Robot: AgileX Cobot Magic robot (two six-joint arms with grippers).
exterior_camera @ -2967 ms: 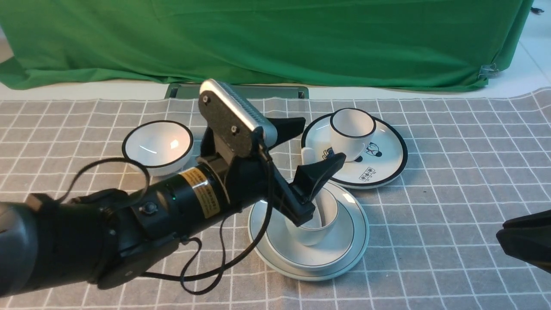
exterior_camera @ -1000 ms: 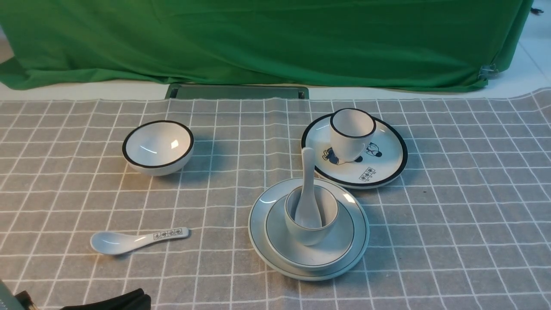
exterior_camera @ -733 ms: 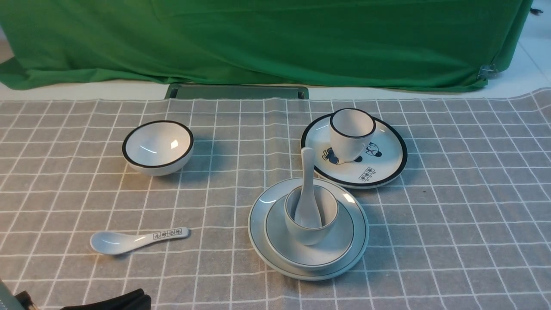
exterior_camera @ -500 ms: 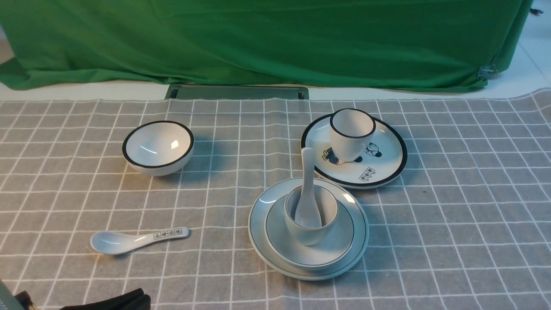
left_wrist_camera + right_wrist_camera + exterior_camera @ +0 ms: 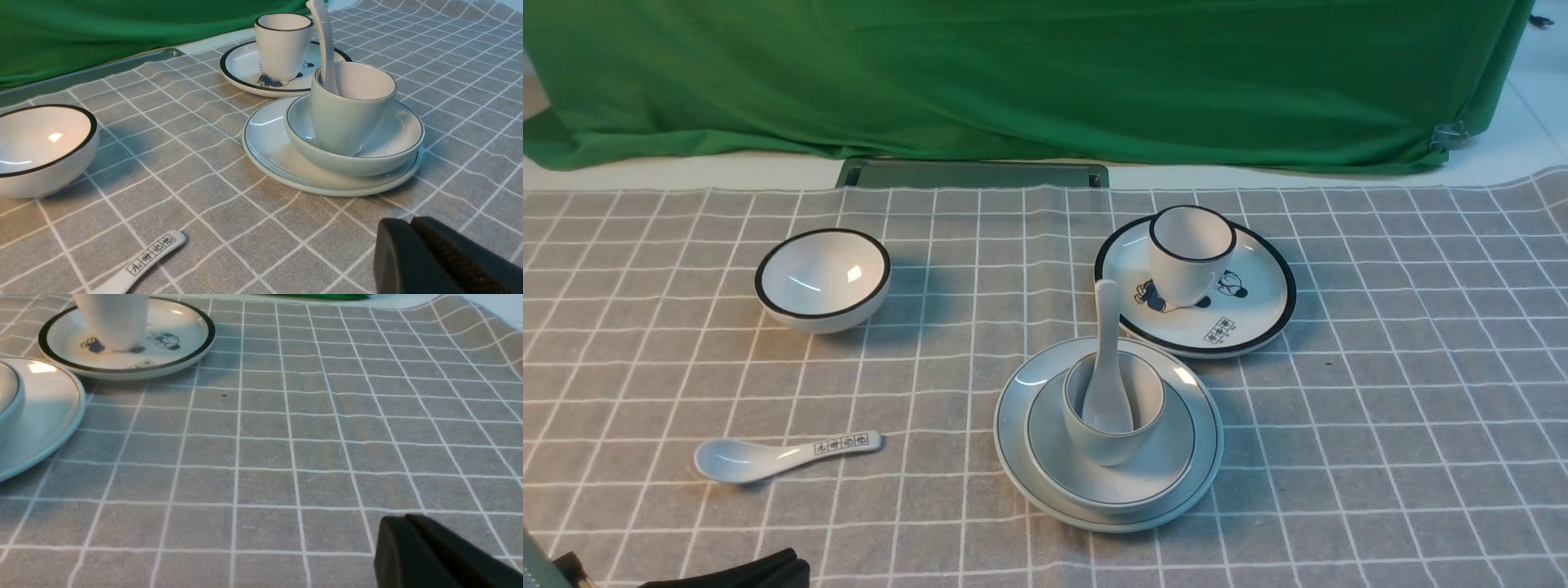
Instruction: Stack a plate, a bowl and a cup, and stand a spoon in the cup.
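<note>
The plate point(image 5: 1013, 425) lies on the checked cloth point(image 5: 1380, 408) a little right of the front view's centre, toward 5 o'clock from mid-table. The bowl point(image 5: 1168, 457) sits in the plate, the cup point(image 5: 1107, 445) stands in the bowl, and the spoon point(image 5: 1106, 359) stands in the cup, scoop down, its handle leaning against the far rim and pointing toward 12 o'clock.

From the stack, the cartoon plate point(image 5: 1258, 314) lies near at 1 o'clock, with the black-rimmed cup point(image 5: 1191, 253) standing on it. The black-rimmed bowl point(image 5: 822, 279) is well apart at 10 o'clock. The printed spoon point(image 5: 784, 456) lies flat on the cloth at 9 o'clock, handle pointing toward the stack. Green drape point(image 5: 1045, 73) hangs along the far edge.

The left gripper point(image 5: 412, 241) shows in its wrist view with both fingers pressed together, holding nothing, above the cloth on the near side of the stack; a dark part of that arm shows at the front view's bottom left corner. The right gripper point(image 5: 406, 535) is likewise closed and empty in its wrist view, over bare cloth, clear of the dishes.
</note>
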